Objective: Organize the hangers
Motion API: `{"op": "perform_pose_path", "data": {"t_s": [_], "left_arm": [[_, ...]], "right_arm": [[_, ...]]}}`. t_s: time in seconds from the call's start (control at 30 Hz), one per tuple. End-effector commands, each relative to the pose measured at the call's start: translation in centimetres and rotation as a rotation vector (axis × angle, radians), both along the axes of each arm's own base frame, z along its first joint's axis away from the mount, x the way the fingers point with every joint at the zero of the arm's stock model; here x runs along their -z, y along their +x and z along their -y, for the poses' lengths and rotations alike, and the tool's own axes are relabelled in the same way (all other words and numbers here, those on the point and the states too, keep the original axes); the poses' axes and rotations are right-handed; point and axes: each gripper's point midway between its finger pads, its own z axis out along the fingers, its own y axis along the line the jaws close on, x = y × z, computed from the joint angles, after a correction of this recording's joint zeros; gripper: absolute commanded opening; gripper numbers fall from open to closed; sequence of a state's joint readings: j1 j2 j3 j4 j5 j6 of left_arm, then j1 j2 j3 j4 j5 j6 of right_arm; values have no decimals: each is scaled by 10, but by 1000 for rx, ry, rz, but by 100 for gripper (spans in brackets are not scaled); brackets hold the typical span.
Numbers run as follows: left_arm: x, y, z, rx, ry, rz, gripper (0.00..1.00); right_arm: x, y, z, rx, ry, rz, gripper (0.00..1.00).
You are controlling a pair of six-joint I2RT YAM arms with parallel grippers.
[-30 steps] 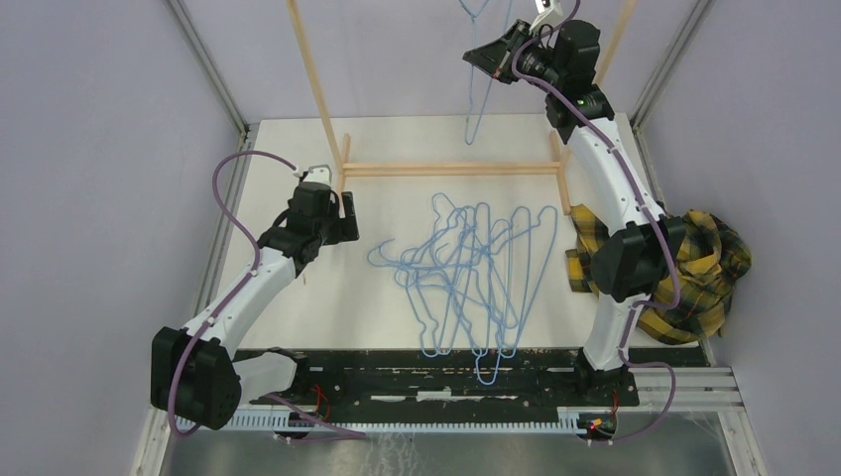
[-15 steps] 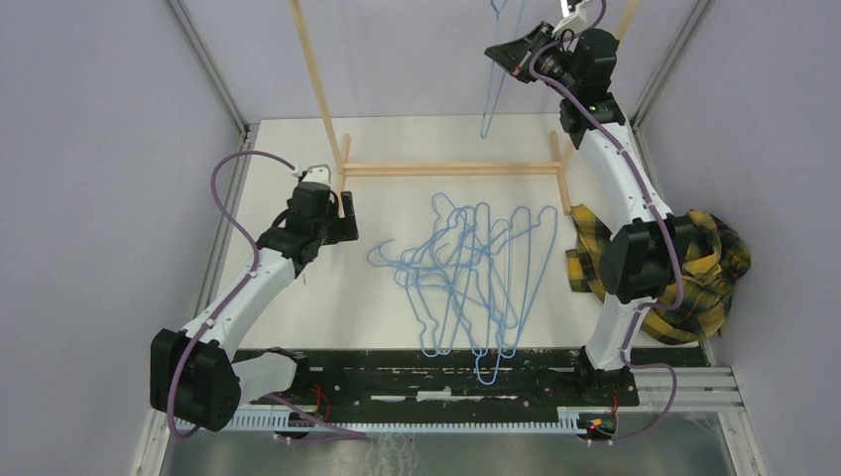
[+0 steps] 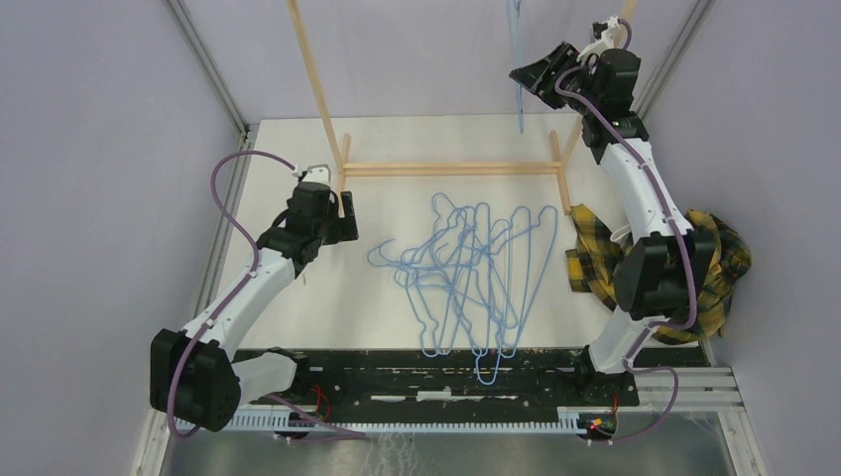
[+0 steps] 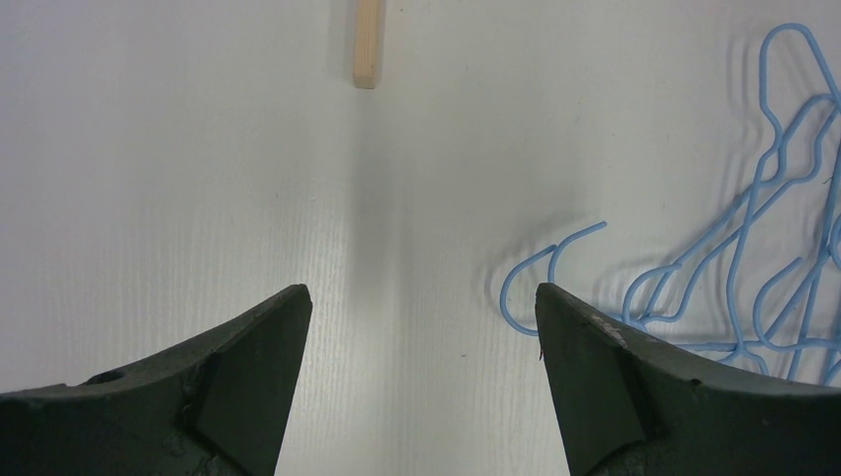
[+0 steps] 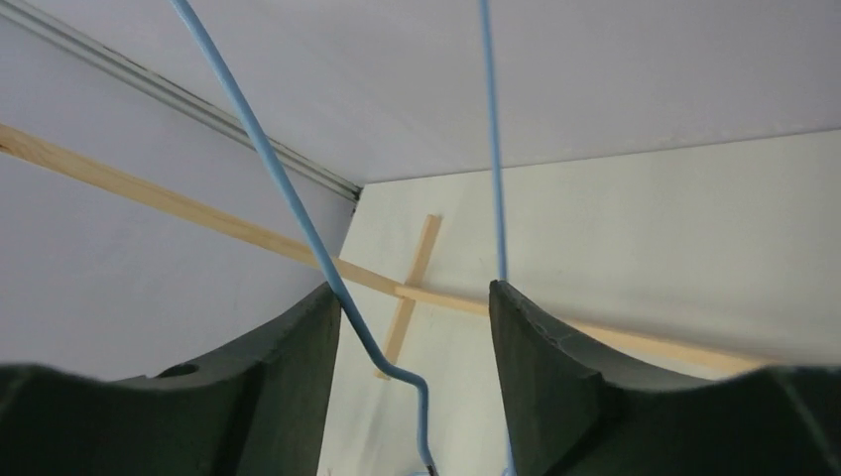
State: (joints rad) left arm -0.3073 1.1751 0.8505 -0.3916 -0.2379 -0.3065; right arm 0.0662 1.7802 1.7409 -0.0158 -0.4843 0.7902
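Several light-blue wire hangers [image 3: 466,278] lie tangled in a pile on the white table. One hook of that pile [image 4: 555,260] shows just past my left gripper's right finger. The left gripper [image 4: 421,293] hovers open over bare table left of the pile [image 3: 342,213]. One more hanger [image 3: 518,59] hangs edge-on at the top right, its upper end out of frame. Raised high beside it, my right gripper [image 3: 540,74] has its jaws apart. In the right wrist view that hanger's wires [image 5: 298,213] run loosely between the fingers of the right gripper [image 5: 412,288], unclamped.
A light wooden rack stands at the back, with a floor crossbar [image 3: 446,169] and a slanted upright [image 3: 315,79]. Its crossbar [image 5: 198,213] also shows behind the right fingers. A yellow-black plaid cloth [image 3: 709,268] lies bunched at the table's right edge beside the right arm.
The right arm has carried the hanging hanger to the right. Its jaws, shut on the wire before, now stand apart. The left arm has not moved.
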Motion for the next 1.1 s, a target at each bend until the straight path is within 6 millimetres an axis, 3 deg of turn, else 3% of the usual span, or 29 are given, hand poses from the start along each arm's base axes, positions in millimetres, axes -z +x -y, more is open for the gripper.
{"op": "perform_pose_path", "data": {"t_s": [0.0, 0.27, 0.33, 0.4, 0.47, 0.63, 0.7, 0.8, 0.93, 1.07], "left_arm": [[-15, 5, -1, -21, -14, 54, 91], [-16, 6, 2, -11, -31, 58, 91], [-16, 7, 3, -11, -34, 61, 91], [-15, 7, 4, -8, -38, 58, 91], [-14, 8, 5, -4, -43, 54, 91], [-12, 10, 8, 4, -45, 44, 91], [-12, 10, 8, 4, -45, 43, 91], [-11, 11, 8, 1, -44, 42, 91], [-10, 12, 8, 0, -42, 40, 91], [-8, 12, 9, 4, -47, 33, 91]], "right_arm": [[-65, -50, 19, 92, -83, 164, 68], [-107, -136, 48, 208, -222, 268, 82], [-104, -154, 47, 198, -248, 260, 81], [-88, -168, 41, 189, -318, 221, 79], [-65, -178, 29, 172, -401, 185, 79], [-5, -216, -30, -29, -523, 129, 76], [31, -227, -49, -121, -576, 77, 74], [102, -244, -68, -236, -701, -54, 70], [196, -274, -83, -360, -823, -241, 63], [255, -300, -79, -376, -834, -379, 60]]}}
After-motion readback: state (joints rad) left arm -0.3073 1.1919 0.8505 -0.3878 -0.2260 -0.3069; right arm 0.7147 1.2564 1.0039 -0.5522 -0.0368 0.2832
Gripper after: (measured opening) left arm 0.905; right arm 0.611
